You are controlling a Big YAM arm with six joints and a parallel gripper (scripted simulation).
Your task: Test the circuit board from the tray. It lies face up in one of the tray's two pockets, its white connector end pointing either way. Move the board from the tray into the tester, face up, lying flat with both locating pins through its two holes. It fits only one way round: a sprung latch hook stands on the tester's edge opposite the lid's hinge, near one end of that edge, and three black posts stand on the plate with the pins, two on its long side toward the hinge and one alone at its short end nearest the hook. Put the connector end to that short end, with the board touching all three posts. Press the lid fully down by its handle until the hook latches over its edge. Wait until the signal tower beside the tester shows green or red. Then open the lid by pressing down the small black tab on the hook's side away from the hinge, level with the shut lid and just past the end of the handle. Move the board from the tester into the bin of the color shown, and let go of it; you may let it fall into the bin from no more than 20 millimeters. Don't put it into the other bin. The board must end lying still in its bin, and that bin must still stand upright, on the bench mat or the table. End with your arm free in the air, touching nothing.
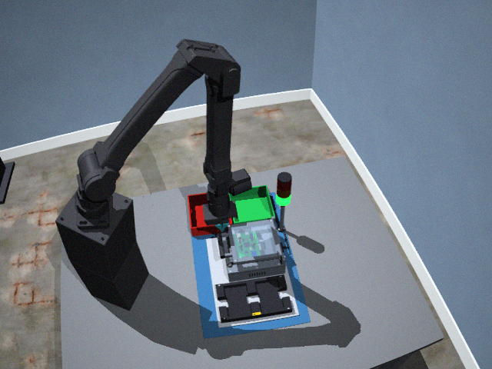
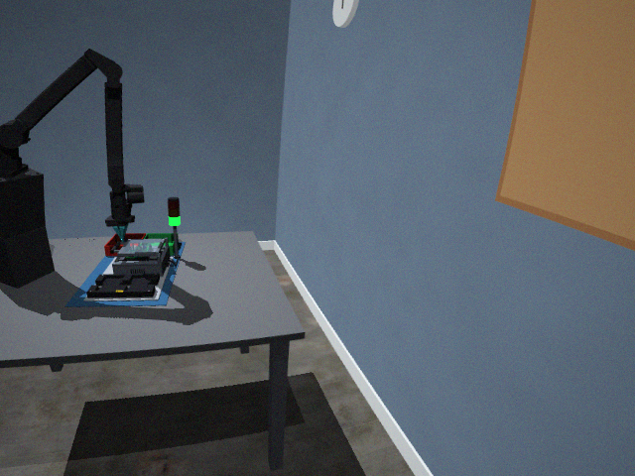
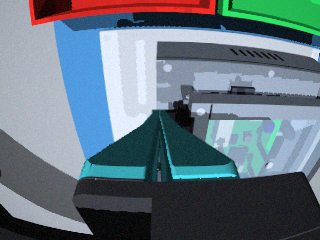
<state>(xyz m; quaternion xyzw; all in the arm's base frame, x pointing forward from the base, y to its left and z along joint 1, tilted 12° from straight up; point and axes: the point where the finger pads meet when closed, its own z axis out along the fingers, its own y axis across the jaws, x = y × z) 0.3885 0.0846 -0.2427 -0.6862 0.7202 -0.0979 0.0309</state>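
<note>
The green circuit board (image 1: 249, 241) lies in the tester (image 1: 253, 249) under the shut clear lid; it also shows in the wrist view (image 3: 250, 140). The signal tower (image 1: 284, 189) beside the tester shows green, as in the exterior view (image 2: 174, 220). My gripper (image 3: 159, 118) is shut and empty, its teal fingers pointing down over the tester's left edge by the hook and handle (image 1: 223, 244). In the top view the gripper (image 1: 221, 227) hangs just above that edge. The tray (image 1: 254, 301) in front of the tester has both pockets empty.
All sit on a blue mat (image 1: 202, 277). The arm's base (image 1: 97, 242) stands at left.
</note>
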